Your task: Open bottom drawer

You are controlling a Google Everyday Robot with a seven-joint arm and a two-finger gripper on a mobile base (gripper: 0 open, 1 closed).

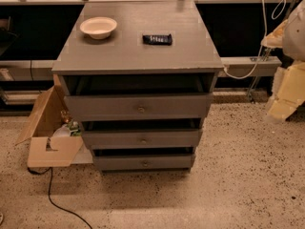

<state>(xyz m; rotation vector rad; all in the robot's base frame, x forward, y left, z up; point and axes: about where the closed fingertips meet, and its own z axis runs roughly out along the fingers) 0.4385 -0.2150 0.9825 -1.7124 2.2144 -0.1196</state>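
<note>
The grey cabinet (136,46) stands in the middle of the view with three drawer fronts stacked below its top. The bottom drawer (119,163) is the narrowest and shortest front, just above the floor, with a small round metal knob (145,163) at its centre and a dark gap above it. The mid-sized drawer (114,139) and the widest drawer (109,107) sit above it. My arm shows at the right edge as pale white and yellowish parts. My gripper (280,109) hangs there, well to the right of the cabinet and apart from every drawer.
A white bowl (98,27) and a flat black object (157,39) lie on the cabinet top. An open cardboard box (47,149) with items sits against the cabinet's left side. A black cable (59,205) runs over the speckled floor at the front left. A white cable (255,56) hangs at the right.
</note>
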